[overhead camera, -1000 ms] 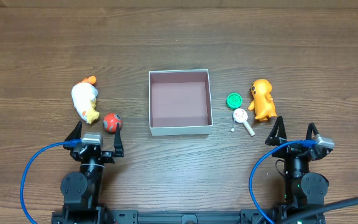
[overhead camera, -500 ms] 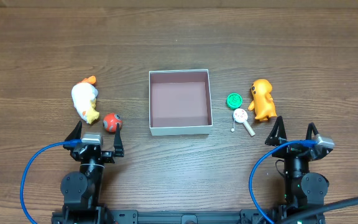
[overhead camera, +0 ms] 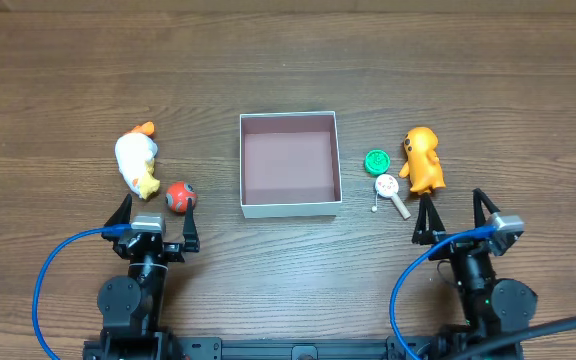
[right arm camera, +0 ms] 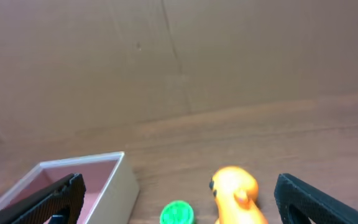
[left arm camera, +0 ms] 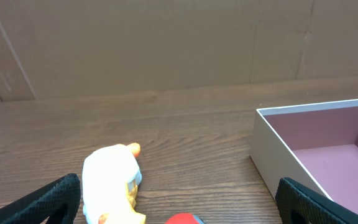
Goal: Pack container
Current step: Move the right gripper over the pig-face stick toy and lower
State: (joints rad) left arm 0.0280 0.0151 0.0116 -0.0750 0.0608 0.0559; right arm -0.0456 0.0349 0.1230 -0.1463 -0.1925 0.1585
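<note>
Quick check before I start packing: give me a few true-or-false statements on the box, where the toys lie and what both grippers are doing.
1. The container has nothing in it. True.
2. The red ball lies to the right of the container. False: it lies to its left, beside the chick toy.
3. The left gripper and the right gripper are both open and empty. True.
4. The green disc lies inside the container. False: it lies on the table, between the container and the orange toy.
</note>
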